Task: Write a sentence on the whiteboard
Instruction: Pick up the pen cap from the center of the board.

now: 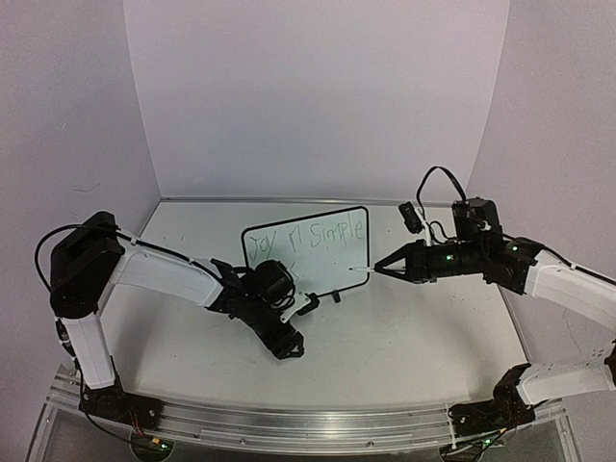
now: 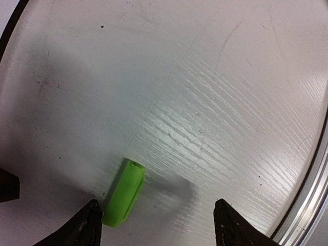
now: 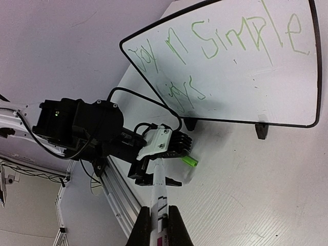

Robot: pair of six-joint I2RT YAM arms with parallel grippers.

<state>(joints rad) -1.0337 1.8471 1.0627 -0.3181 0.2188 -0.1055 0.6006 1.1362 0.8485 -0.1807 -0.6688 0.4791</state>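
Right hand is pinching a thin marker, left hand gaping; black-framed whiteboard is showing faint, perhaps smudged, green sentence.

1 whiteboard, 2 black feet on it. 1 sentence, 2 green lines. 1 marker, clamped between the right gripper fingers. 1 green cap, between the left gripper fingers, just beside one. 2 grippers, 2 fingers each.
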